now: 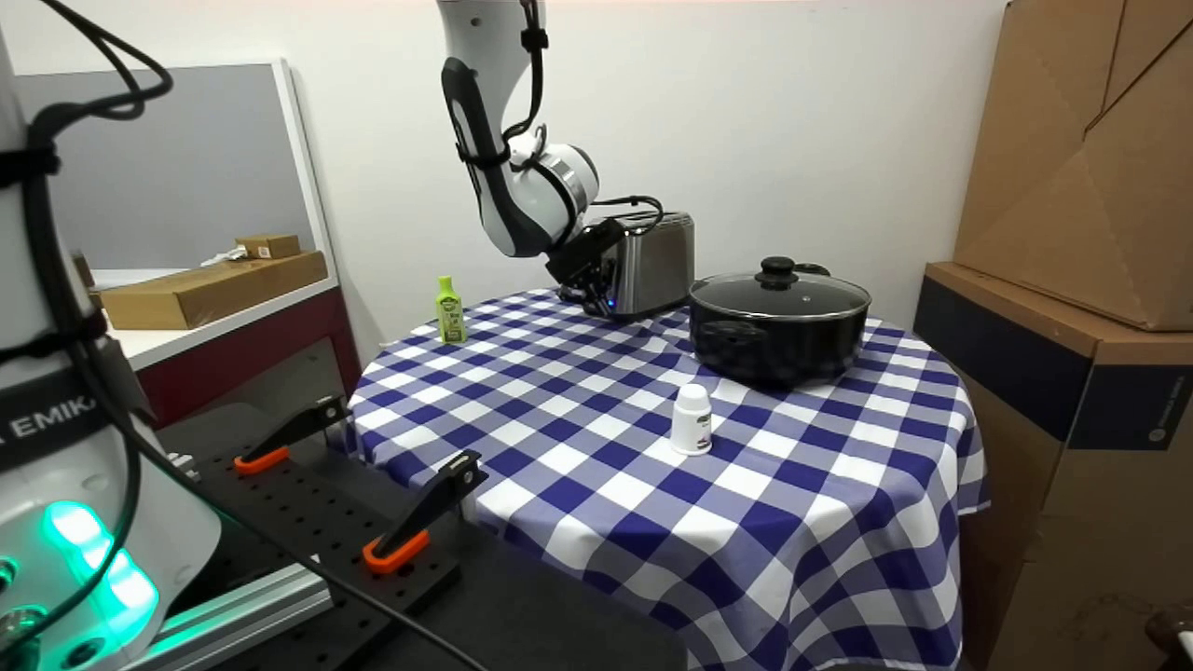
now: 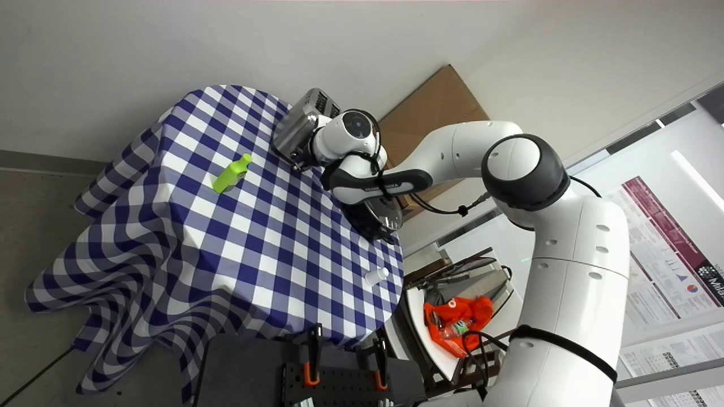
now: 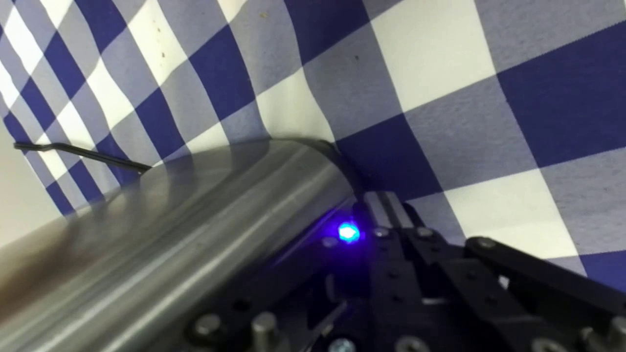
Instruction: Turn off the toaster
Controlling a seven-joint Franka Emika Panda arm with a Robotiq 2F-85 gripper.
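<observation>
- Lime-green bottle (image 1: pixel 451 315): upright, near the left edge of the blue-and-white checked tablecloth (image 1: pixel 559 410) in an exterior view.
- Black metal claw (image 3: pixel 386 208): clenched, tips together.
- Boxy silver metal toaster (image 1: pixel 662 266): by the far edge, its end just beside the claw; contact unclear.
- Round black pot (image 1: pixel 783 343): toward the right edge.

The claw (image 3: pixel 388 210) sits low by one end of the toaster (image 1: pixel 664 270); whether they touch, I can't tell. In an exterior view the toaster is to the claw's right, the wall (image 1: pixel 802 140) behind both. Farther right and a little in front stands the pot (image 1: pixel 781 334). A bottle (image 1: pixel 692 427) stands before the claw and to its right, nearer me; a second bottle (image 1: pixel 451 315), well apart, to its left. All four stand on the tablecloth (image 1: pixel 559 410); boxes (image 1: pixel 1035 494) rise farthest right.
</observation>
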